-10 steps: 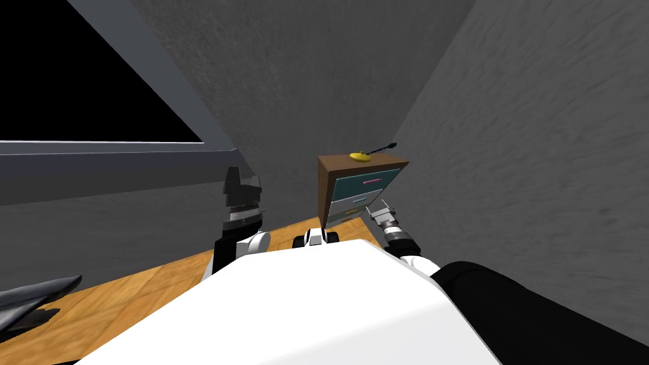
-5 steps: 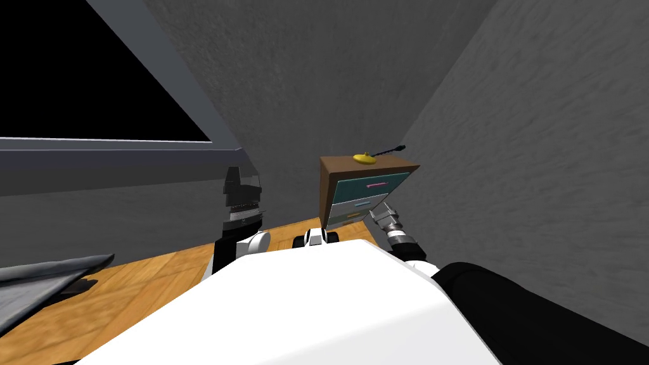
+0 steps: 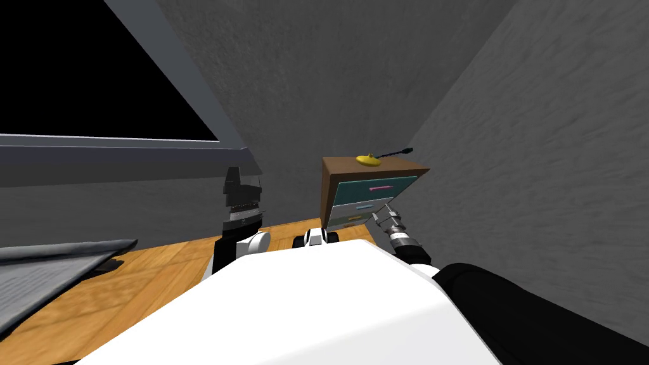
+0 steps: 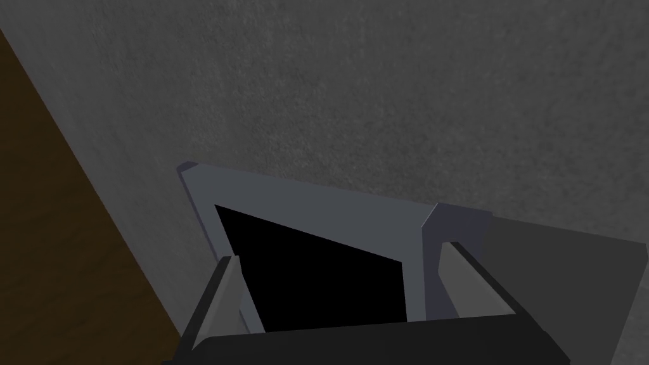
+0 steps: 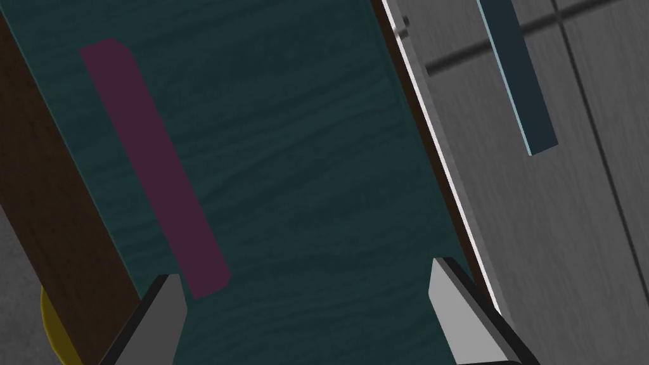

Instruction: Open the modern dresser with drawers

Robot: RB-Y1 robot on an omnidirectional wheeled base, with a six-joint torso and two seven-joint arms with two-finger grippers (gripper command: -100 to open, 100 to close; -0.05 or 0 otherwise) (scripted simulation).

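**Entry: brown-cased dresser, right claw at its top drawer**

Item 1. Small dresser with a brown wood-look case (image 3: 326, 190) and four stacked drawers. It stands on the honey-coloured plank floor (image 3: 158, 279), close to the corner where two rough grey walls meet. From the head view the drawer fronts appear flush with the case.
- Top drawer: dark teal grained front (image 5: 285, 177) with a long, flat magenta bar handle (image 5: 155, 171).
- Second drawer: grey grained front (image 5: 539, 190) with a slim blue bar handle (image 5: 516, 76).
- Third drawer: pale front with a short yellowish handle (image 3: 353, 218); a fourth with an orange-brown handle lies below it.

Item 2. Small yellow rounded object (image 3: 367, 160) with a thin dark stem, resting on the dresser's top towards its back edge.

Item 3. Right gripper (image 5: 314, 313), released and holding nothing. Its blades are spread before the teal front, and the lower end of the magenta handle lies just beside one fingertip (image 5: 165, 317); contact cannot be judged. In the head view it sits at the dresser's lower right front corner.

Item 4. Left gripper (image 4: 336, 291), released and empty, on an arm raised well to the left of the dresser.
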